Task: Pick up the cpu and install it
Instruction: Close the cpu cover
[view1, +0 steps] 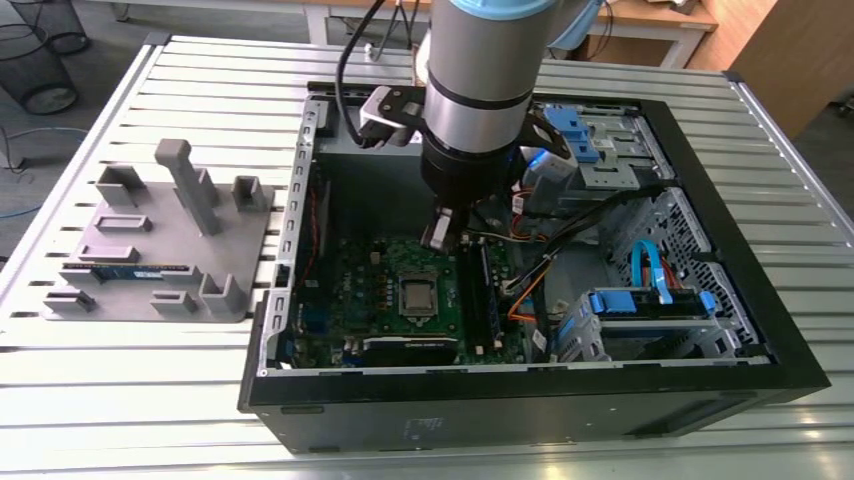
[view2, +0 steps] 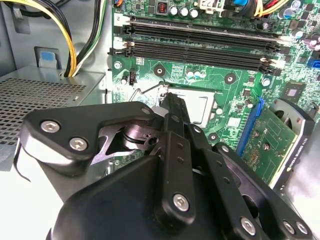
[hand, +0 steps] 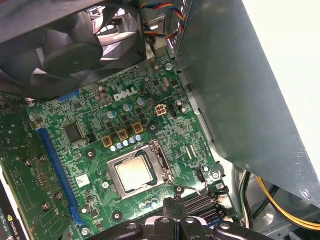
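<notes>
Leftmost in the exterior view, a grey holder (view1: 234, 245) is sitting on the slatted metal table (view1: 160, 400). A long memory stick (view1: 127, 270) is lying in one of its low slots.

Beside the holder, toward the exterior view's right, an open computer case (view1: 534, 400) is lying on its side on the table. A green motherboard (view1: 360, 270) is covering its floor. The cpu (view1: 418, 293) is sitting in the socket near the middle of that board, silvery top facing up. In the first wrist view the cpu (hand: 134, 172) is lying flat and square inside the metal socket frame (hand: 162, 162), whose edges are running around it.

The arm (view1: 481, 90) is reaching down into the case from above. The gripper (view1: 437, 240) is hanging over the board just beside the socket, and its tips are not touching the cpu. The jaws are standing closed, fingertips together, with nothing showing between them. In the second wrist view a black finger (view2: 172, 112) is crossing in front of the socket and hiding part of it, while the long memory slots (view2: 200, 37) are running across the board beyond. A black fan (hand: 75, 45) is looming over the board's far edge in the first wrist view.

Farther toward the exterior view's right, orange and black cables (view1: 523, 290) are trailing across the inside of the case. A metal drive cage with blue tabs (view1: 641, 305) is filling the near corner.
</notes>
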